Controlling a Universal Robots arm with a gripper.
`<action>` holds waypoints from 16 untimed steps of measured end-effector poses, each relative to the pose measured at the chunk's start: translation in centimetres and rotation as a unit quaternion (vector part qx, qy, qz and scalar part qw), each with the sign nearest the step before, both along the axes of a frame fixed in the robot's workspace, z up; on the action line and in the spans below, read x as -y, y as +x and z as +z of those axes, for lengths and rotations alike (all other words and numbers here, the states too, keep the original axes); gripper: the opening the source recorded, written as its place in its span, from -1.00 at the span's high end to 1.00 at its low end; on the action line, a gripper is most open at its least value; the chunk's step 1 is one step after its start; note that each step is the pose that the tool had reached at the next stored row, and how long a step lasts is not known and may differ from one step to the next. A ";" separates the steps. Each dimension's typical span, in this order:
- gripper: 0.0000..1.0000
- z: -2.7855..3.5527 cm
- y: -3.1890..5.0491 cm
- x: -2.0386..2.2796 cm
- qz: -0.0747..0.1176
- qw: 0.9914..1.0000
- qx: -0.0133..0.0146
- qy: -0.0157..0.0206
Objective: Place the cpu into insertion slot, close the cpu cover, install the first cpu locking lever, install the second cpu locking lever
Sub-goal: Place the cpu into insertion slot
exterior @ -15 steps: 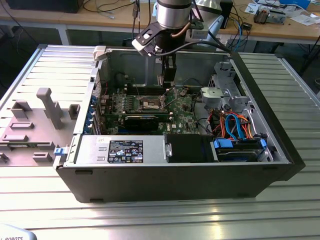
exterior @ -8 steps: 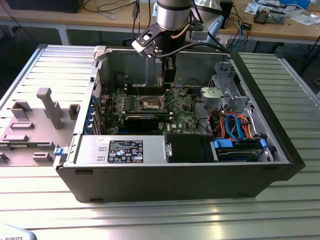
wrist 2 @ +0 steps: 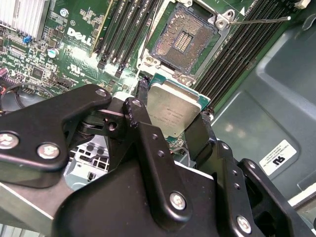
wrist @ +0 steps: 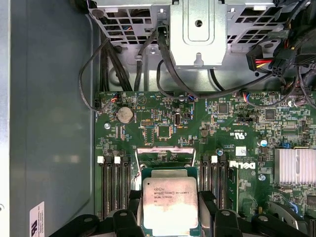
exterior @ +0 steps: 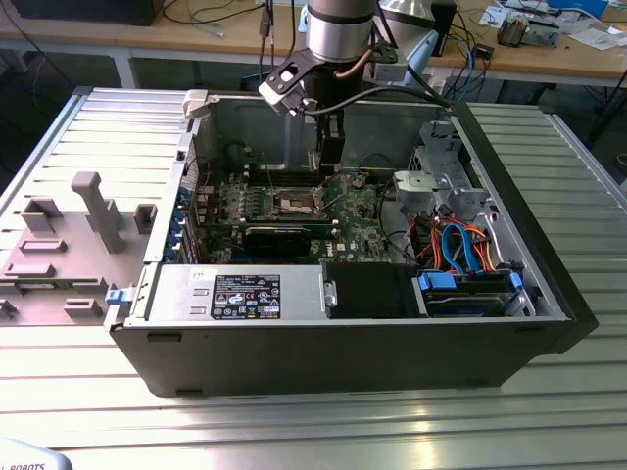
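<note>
Pincer state: the pincer (wrist 2: 174, 116) is clenched on the cpu (wrist 2: 170, 106), which is gripped on two opposite edges by the black fingers (wrist 2: 201, 134).
Cpu location: the chip is carried clear of the board, silvery top facing up, and is seen between the fingertips in both wrist views (wrist: 169, 205).
Cpu contact: no touch with the green circuit board (wrist: 232, 123) is seen; the chip is judged to hang above it.
Insertion slot: the insertion slot (wrist 2: 183, 42) lies open and bare, with its contact field exposed and nothing seated in it.
Key relation: in the second wrist view the slot lies just beyond the cpu's far edge, ahead of the fingertips and apart from the chip.
Exterior reading: the pincer (exterior: 328, 157) hangs inside the open computer case (exterior: 343, 362); the slot (exterior: 297, 201) lies a little towards the exterior view's left of it and nearer the camera.
Alignment: the chip's edges are judged to run roughly parallel to the slot's edges, so an offset across the board is suggested rather than a twist.
Cpu cover: a thin silver frame (wrist: 164, 148), taken to be the cpu cover, is seen raised just past the chip in the first wrist view.
Locking lever: one locking lever (wrist 2: 259, 20) is seen swung out beside the slot, not latched.
Support: the case rests on a ribbed metal surface (exterior: 98, 411).
Task standing: no step is judged finished; the chip is in the grasp and not yet seated.
</note>
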State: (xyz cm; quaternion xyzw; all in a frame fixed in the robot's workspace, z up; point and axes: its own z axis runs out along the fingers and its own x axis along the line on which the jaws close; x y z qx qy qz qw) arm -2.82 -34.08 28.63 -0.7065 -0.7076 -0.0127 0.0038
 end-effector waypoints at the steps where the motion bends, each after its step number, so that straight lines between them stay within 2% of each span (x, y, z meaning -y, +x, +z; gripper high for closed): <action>1: -0.08 -0.27 0.00 0.00 0.000 1.000 0.000 0.000; 2: -0.08 -0.53 0.00 0.00 0.000 1.000 0.000 0.000; 14: -0.08 -0.74 -0.07 -0.02 0.000 1.000 0.000 0.000; 16: -0.08 -1.57 -0.11 -0.02 0.000 1.000 0.000 0.000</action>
